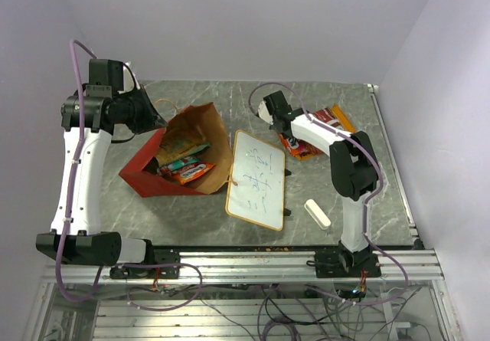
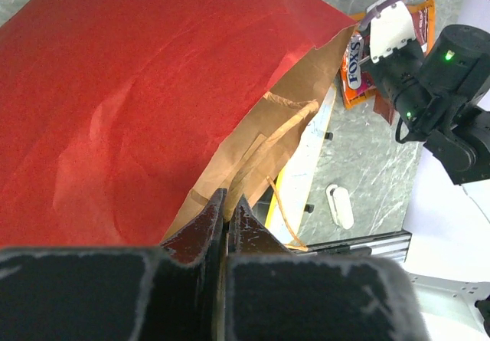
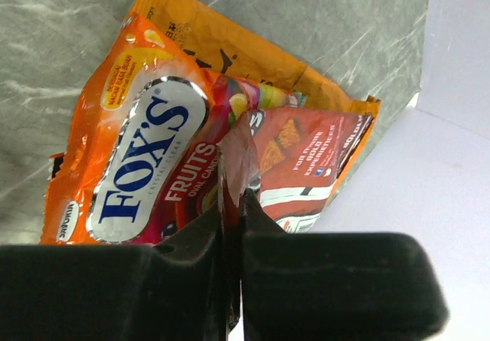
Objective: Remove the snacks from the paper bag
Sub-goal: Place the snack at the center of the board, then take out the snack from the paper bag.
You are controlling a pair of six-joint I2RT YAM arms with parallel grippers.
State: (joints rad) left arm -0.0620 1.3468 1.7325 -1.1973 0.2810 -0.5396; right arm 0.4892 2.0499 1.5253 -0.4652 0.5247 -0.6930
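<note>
Right gripper (image 3: 233,203), bottom centre of the right wrist view: fingers pressed together on a crinkled red foil edge, apparently that of the red packet (image 3: 306,165) lying just to its right. Directly under and left of the fingers lies the FOX'S packet (image 3: 145,149). Beyond it, toward the top of the frame, an orange packet (image 3: 222,46) lies on the grey table (image 3: 61,65). These three overlap in one pile at the upper right of the top view, outside the bag.

Left gripper (image 1: 153,117), upper left of the top view: fingers closed on the handle of the paper bag (image 1: 145,176), holding its mouth open toward the camera and the right of the frame.

The remaining snacks (image 1: 184,163) lie inside the bag on the brown lining, left of and below the right gripper in the top view. The whiteboard (image 1: 256,178) sits between them and the right arm's base. The bag's long axis runs from lower left to upper right.

Judgement: the left gripper is nearer these snacks but is taken up with the handle. Fetching them therefore falls to the right gripper, which must first let go and then travel left into the mouth.
</note>
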